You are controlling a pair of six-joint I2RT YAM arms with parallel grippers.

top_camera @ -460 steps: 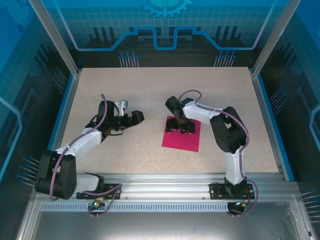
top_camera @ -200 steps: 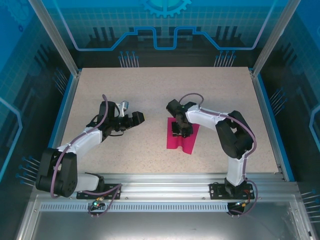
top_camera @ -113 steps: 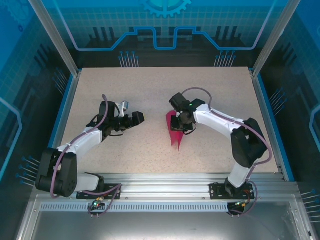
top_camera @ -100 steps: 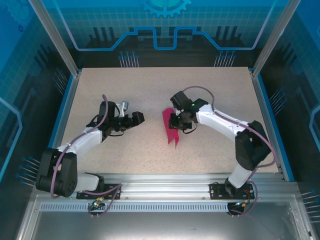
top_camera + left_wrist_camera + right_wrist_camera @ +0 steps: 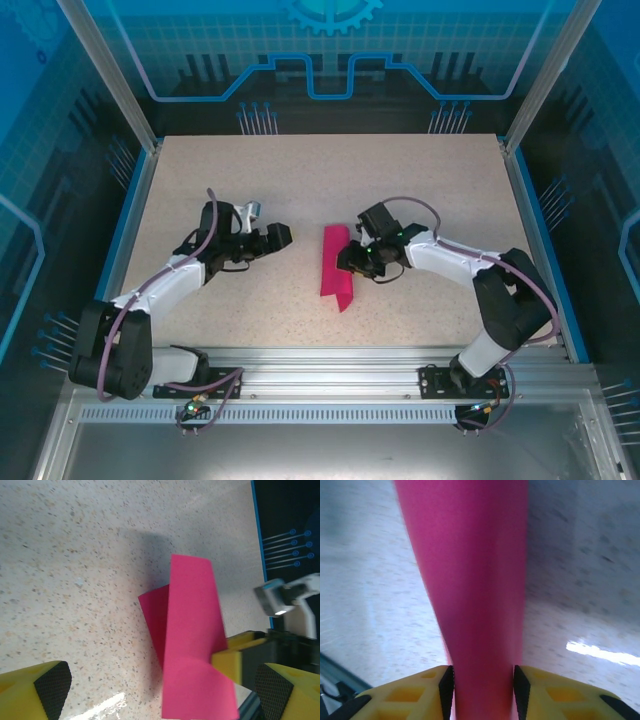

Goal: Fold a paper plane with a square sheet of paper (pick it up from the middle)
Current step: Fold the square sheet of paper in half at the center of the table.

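Near edge of table: left arm base and right arm base, side by side.
Right gripper: points toward 9 o'clock; jaws opening around the square sheet of paper at about mid-length.
Square sheet of paper: at table centre, doubled into a narrow magenta strip, long axis 12 to 6 o'clock; left wrist view shows a second flap behind the front one.
Left gripper: at 10 o'clock of the sheet, near but apart; jaws released, spread wide, pointing toward 3 o'clock.
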